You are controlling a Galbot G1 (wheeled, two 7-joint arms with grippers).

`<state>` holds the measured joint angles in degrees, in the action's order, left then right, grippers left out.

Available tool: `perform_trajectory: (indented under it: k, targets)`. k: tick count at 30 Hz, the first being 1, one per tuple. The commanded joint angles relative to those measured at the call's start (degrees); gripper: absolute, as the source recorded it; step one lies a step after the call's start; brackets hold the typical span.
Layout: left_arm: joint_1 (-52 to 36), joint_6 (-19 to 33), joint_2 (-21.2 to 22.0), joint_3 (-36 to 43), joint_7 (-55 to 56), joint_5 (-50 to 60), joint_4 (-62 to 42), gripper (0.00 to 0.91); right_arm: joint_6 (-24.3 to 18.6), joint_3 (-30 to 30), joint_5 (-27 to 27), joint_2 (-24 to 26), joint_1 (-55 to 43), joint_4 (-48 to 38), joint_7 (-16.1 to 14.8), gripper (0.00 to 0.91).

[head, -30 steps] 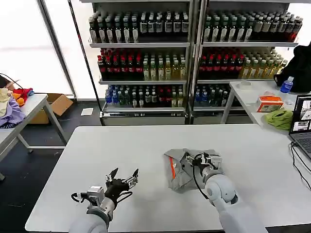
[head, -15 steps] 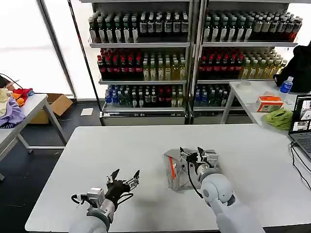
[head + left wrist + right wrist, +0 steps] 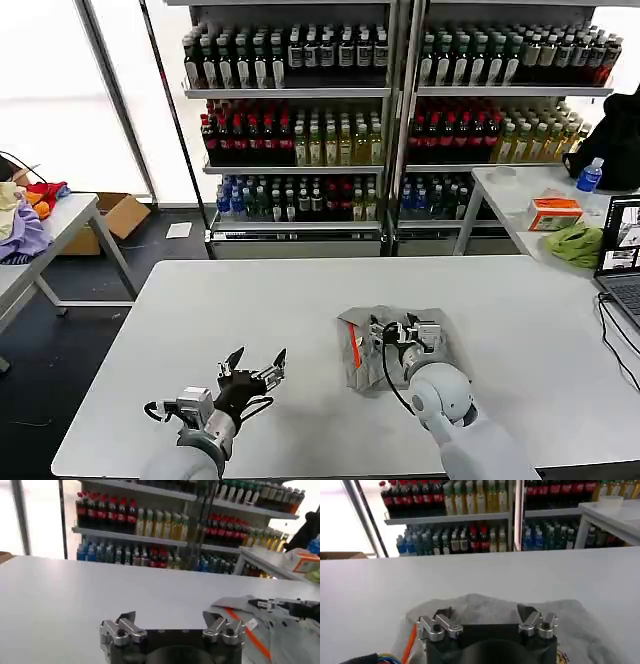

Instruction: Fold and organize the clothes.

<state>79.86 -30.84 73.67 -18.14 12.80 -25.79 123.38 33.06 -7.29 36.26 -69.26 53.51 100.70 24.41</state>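
The light grey T-shirt [image 3: 361, 372] lies folded into a small bundle right of the middle of the white table [image 3: 250, 300]. Its orange-red neck label [image 3: 356, 350] shows on its left side. My right gripper [image 3: 398, 331] hovers just over the bundle, open, with nothing between its fingers. In the right wrist view the grey cloth [image 3: 485, 605] spreads under and ahead of the right gripper [image 3: 484, 614]. My left gripper [image 3: 253, 364] stands open over bare table near the front edge, well left of the shirt. In the left wrist view the left gripper [image 3: 170, 618] is apart from the shirt [image 3: 285, 637].
A side table at the right holds a lime-green cloth [image 3: 575, 244], an orange box [image 3: 554, 212] and a laptop [image 3: 622, 252], with cables [image 3: 610, 325] trailing onto my table. Coloured garments [image 3: 25, 222] lie on a table at the left. Bottle shelves [image 3: 300, 120] stand behind.
My right gripper has shifted a little leftward over the shirt bundle and the arm has drawn back toward me. The left gripper has stayed put.
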Motion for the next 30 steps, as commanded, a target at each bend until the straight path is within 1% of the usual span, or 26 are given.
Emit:
perform_trajectory:
  k: [1, 5, 9, 14, 16, 17, 18, 19, 21, 24, 27, 30]
  targets:
    - [0.51, 0.04, 0.03, -0.16, -0.01, 0.13, 0.46, 0.907, 0.12, 0.15, -0.40, 0.04, 0.12, -0.10, 0.26, 0.907]
    - [1.14, 0.09, 0.00, -0.45, -0.08, 0.32, 0.84, 0.907, 0.11, -0.66, -0.32, -0.07, 0.60, 0.52, 0.22, 0.907]
    - [1.73, 0.32, 0.24, -0.93, -0.28, 0.91, 1.31, 0.907, 0.09, -2.98, 0.44, 0.13, 1.90, 3.09, 0.20, 0.907]
    - [2.05, 1.27, 1.02, -1.74, -0.33, 1.63, 2.93, 0.907, 0.09, -7.81, 1.61, 3.05, 5.04, 9.27, 0.09, 0.907]
    - [2.43, 2.35, 1.44, -1.99, -0.39, 2.59, 3.61, 0.907, 0.01, -11.47, 1.45, 4.74, 7.21, 11.88, -0.41, 0.907]
    - [2.65, 3.82, 1.58, -2.06, -0.45, 3.32, 3.94, 0.907, -0.12, -12.12, 1.37, 5.35, 8.10, 12.78, -0.62, 0.907]
    - [2.94, 5.15, 1.78, -2.09, -0.53, 4.16, 4.21, 0.907, -0.81, -15.34, 1.29, 7.06, 9.59, 14.20, -0.93, 0.907]
    - [3.18, 5.85, 1.95, -2.24, -0.81, 5.37, 4.62, 0.907, -1.12, -17.12, 1.29, 8.91, 11.02, 14.83, -1.65, 0.907]
    - [3.59, 7.00, 2.28, -2.37, -0.86, 6.50, 5.38, 0.907, -1.84, -21.89, 1.26, 11.71, 13.02, 15.83, -2.11, 0.907]
    - [3.83, 8.62, 2.67, -2.55, -0.89, 7.66, 5.89, 0.907, -3.20, -27.39, 0.99, 14.61, 14.97, 15.81, -2.13, 0.907]
    - [3.88, 9.03, 2.88, -2.57, -0.87, 8.16, 5.87, 0.907, -3.33, -30.07, 1.24, 15.00, 15.61, 16.38, -2.43, 0.907]
    - [4.10, 10.21, 3.20, -2.88, -0.62, 8.17, 5.61, 0.907, -3.27, -31.19, 1.22, 14.58, 15.62, 17.31, -2.26, 0.907]
